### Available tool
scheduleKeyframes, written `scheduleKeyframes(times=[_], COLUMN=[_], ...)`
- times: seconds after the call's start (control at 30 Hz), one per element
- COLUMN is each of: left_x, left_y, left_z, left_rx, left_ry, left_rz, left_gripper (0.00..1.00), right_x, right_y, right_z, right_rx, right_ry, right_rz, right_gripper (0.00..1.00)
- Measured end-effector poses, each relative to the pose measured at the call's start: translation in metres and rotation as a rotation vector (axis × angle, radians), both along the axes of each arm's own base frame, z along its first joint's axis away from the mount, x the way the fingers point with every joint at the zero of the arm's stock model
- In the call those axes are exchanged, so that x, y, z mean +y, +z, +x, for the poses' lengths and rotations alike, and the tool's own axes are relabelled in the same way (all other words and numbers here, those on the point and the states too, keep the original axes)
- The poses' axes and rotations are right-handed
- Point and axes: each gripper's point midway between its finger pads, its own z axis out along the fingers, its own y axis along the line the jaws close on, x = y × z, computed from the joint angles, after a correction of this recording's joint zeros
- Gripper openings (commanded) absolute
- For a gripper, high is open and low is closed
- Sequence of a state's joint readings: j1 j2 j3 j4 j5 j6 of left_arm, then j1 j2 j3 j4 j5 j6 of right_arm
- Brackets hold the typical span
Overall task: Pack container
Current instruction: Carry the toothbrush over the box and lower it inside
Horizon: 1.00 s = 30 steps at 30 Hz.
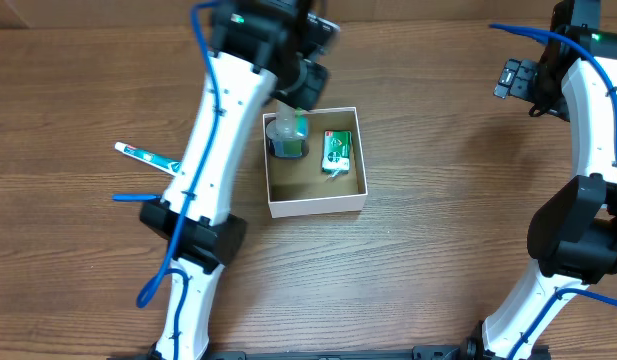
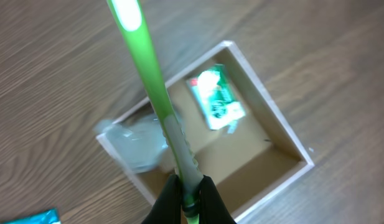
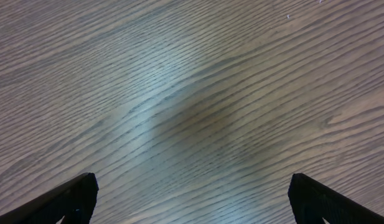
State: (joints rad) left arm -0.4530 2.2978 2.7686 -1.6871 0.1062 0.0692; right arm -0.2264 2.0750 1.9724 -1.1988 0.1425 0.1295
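Above the container (image 1: 316, 206), seen overhead, the toothbrush (image 1: 300, 124) is hanging steeply, ready for lowering inside. In the left wrist view, the left gripper (image 2: 190, 205) is clamping its handle, head pointing down toward the square, upward-opening container. In the right wrist view, well right of the container, the right gripper (image 3: 192, 193) is standing open.

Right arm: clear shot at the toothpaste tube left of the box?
Probably not. The toothpaste tube lies past the left arm, which stands between; the right gripper, though open, sits at the far side.
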Motion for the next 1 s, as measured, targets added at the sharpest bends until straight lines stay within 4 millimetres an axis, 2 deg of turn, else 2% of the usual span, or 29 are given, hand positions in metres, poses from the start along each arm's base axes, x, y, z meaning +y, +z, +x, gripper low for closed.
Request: scheduleKeyframes(times=[0.1,0.17,0.47,0.63,0.83,1.0], left_x=[-0.024,-0.031,-0.014,-0.019,-0.017,-0.019], left_y=[-0.001,-0.008,-0.08,-0.093,-0.103,-0.104], left_z=[-0.014,-0.023,-0.051,-0.054,-0.061,-0.068], left_rx=[-0.011,0.003,0.226,0.251,0.28,0.285], left_ry=[-0.067,-0.095,-0.167,-0.229,-0.31,-0.462], left_rz=[0.025,0.056,0.224,0.207,0.225,0.215], left_gripper=[0.04,0.04,0.04,0.04,0.04,0.05], right_x=[0.0,0.0,0.0,0.0,0.0,0.0], right_y=[0.0,0.0,0.0,0.0,0.0,0.0], right_z=[0.0,0.0,0.0,0.0,0.0,0.0], right_rx=[0.0,0.0,0.0,0.0,0.0,0.0], right_ry=[0.0,0.0,0.0,0.0,0.0,0.0], right_rz=[0.0,0.0,0.0,0.0,0.0,0.0], right_gripper=[1.0,1.0,1.0,1.0,1.0,1.0])
